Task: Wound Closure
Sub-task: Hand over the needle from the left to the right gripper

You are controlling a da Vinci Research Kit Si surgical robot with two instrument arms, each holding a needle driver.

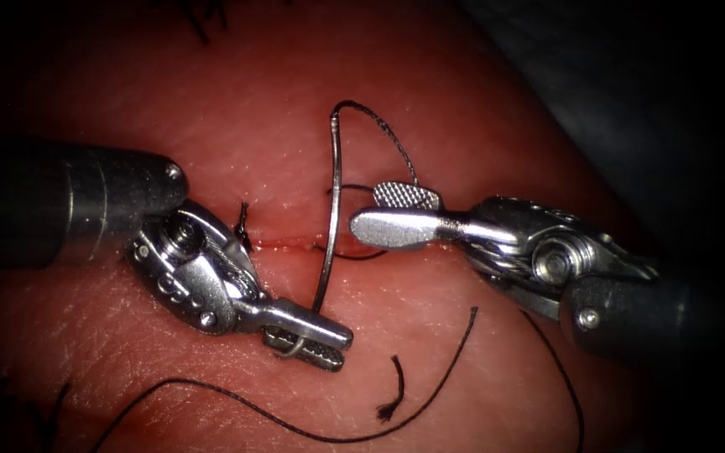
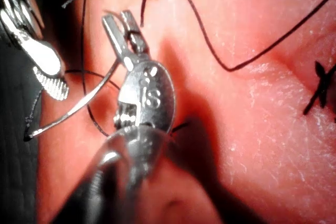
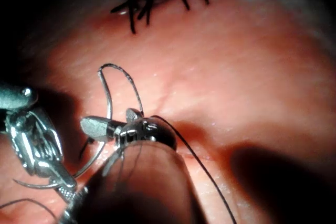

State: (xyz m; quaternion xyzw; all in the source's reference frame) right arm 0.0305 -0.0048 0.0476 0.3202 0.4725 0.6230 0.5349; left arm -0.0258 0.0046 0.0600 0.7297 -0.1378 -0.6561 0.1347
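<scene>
The left tool (image 1: 316, 334) is gripping the needle (image 1: 332, 220) near its point end, clear of the tissue (image 1: 237, 126) and arching over the cut (image 1: 287, 243), while the right tool (image 1: 392, 214), jaws parted and empty, is sitting beside its middle, thread (image 1: 379, 126) trailing from the far end

Two tools, left (image 1: 308, 335) and right (image 1: 388, 214), one curved needle (image 1: 333, 210), one thread (image 1: 295, 424), one cut thread end (image 1: 393, 394), one tissue (image 1: 237, 109)
</scene>
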